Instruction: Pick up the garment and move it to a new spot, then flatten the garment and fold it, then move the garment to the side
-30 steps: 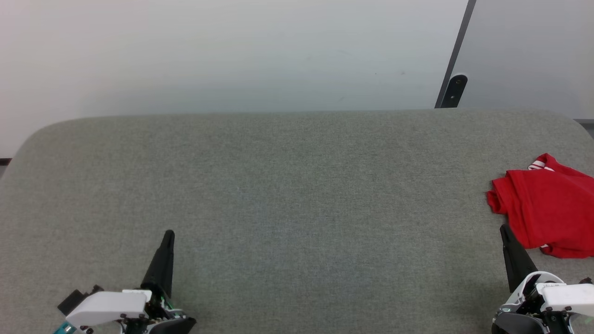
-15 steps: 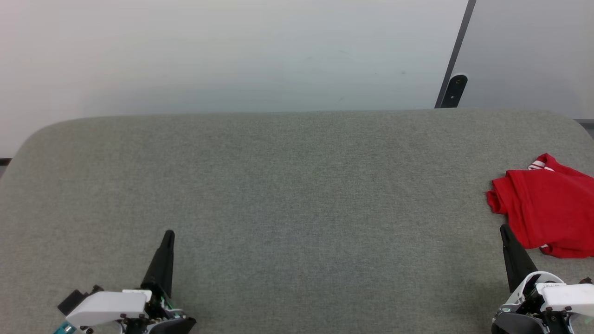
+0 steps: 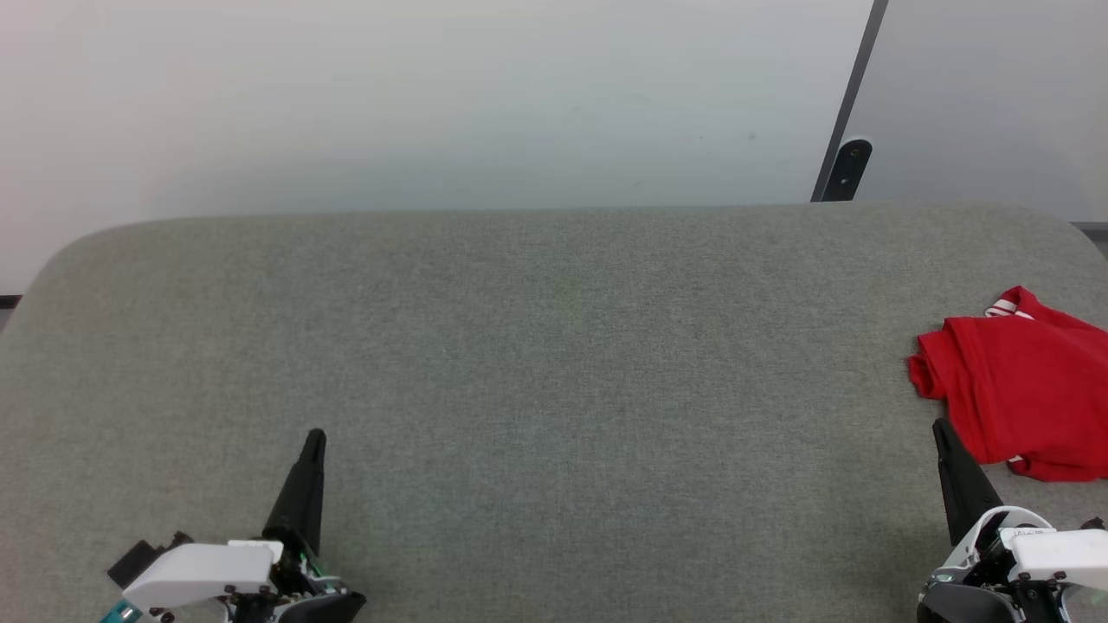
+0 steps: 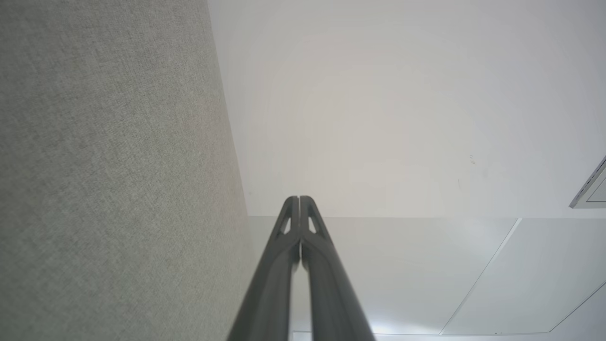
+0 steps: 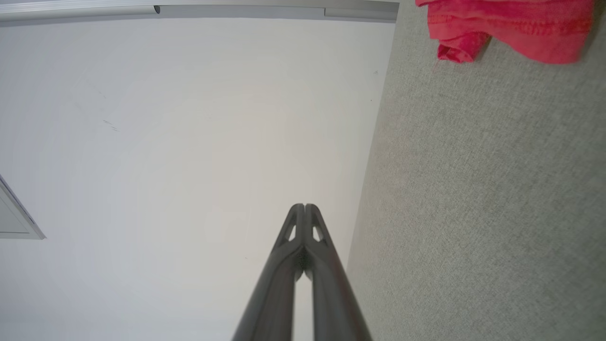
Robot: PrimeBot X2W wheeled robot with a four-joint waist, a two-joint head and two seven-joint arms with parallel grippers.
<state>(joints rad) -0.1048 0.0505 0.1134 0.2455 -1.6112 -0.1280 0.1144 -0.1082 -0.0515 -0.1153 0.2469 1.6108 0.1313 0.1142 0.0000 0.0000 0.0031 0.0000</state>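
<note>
The garment [image 3: 1021, 381], a red shirt with a bit of striped trim showing, lies folded at the table's right edge, partly cut off by the head view's border. In the right wrist view it shows at the top right as the garment [image 5: 506, 28]. My right gripper [image 3: 939, 428] rests just left of and nearer than it, shut and empty, fingertips pressed together [image 5: 305, 207]. My left gripper [image 3: 316, 435] sits at the lower left of the table, far from the shirt, also shut on nothing [image 4: 299, 199].
A grey fabric-covered table [image 3: 554, 363] with rounded far corners spans the head view. Behind it stands a pale wall [image 3: 433, 104] with a dark slanted bar [image 3: 844, 169] at the upper right.
</note>
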